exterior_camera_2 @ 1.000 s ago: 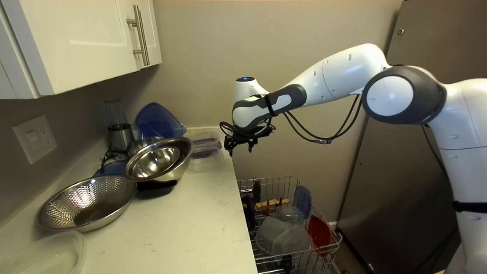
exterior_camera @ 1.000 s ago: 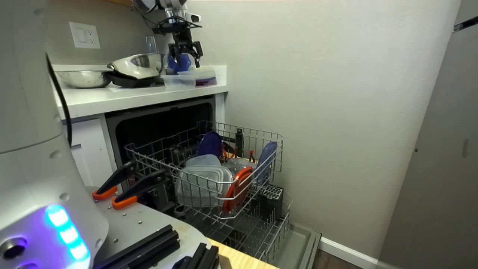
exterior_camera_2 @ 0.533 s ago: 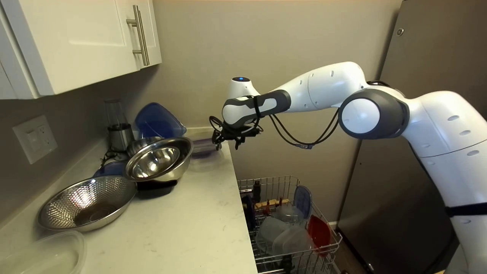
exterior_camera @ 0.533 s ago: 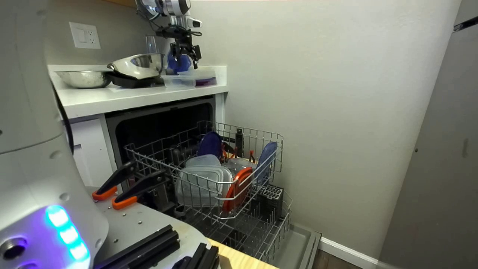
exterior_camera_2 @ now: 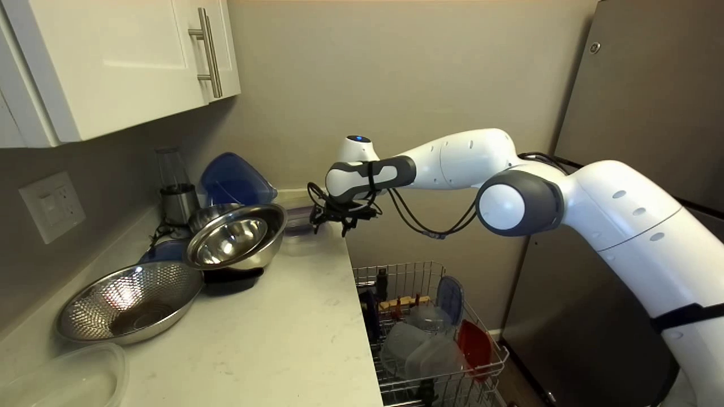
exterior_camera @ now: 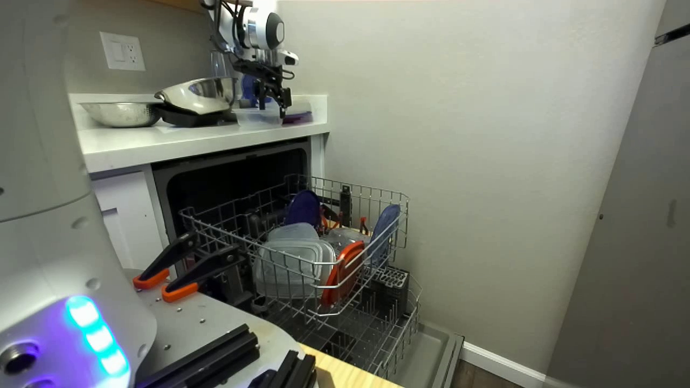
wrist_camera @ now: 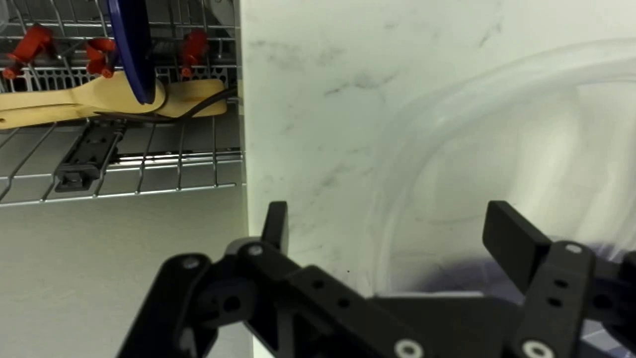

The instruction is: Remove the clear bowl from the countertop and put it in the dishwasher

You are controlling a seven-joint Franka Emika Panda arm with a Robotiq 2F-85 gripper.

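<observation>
The clear bowl [exterior_camera: 256, 119] stands on the far end of the white countertop [exterior_camera: 140, 143]. In an exterior view it shows only faintly [exterior_camera_2: 305, 244]. In the wrist view the clear bowl [wrist_camera: 462, 149] fills the right side. My gripper [wrist_camera: 387, 219] is open and empty, with the bowl's side wall between its fingertips; one finger is over bare counter, the other over the bowl's inside. I cannot tell whether they touch it. The gripper also shows in both exterior views [exterior_camera: 273, 108] [exterior_camera_2: 331, 229]. The dishwasher [exterior_camera: 232, 180] is open below the counter, its upper rack [exterior_camera_2: 500, 364] pulled out.
Purple containers [exterior_camera: 299, 117] sit beyond the bowl. Metal bowls [exterior_camera_2: 249, 249], a colander [exterior_camera_2: 136, 299] and another clear container [exterior_camera_2: 73, 379] stand on the counter. The rack holds clear containers [exterior_camera: 291, 264], a red lid [exterior_camera: 343, 272] and blue lids [exterior_camera: 385, 231].
The gripper has moved over the countertop, away from the rack side, and has come down to the clear bowl. It stays open. The bowl has not visibly moved.
</observation>
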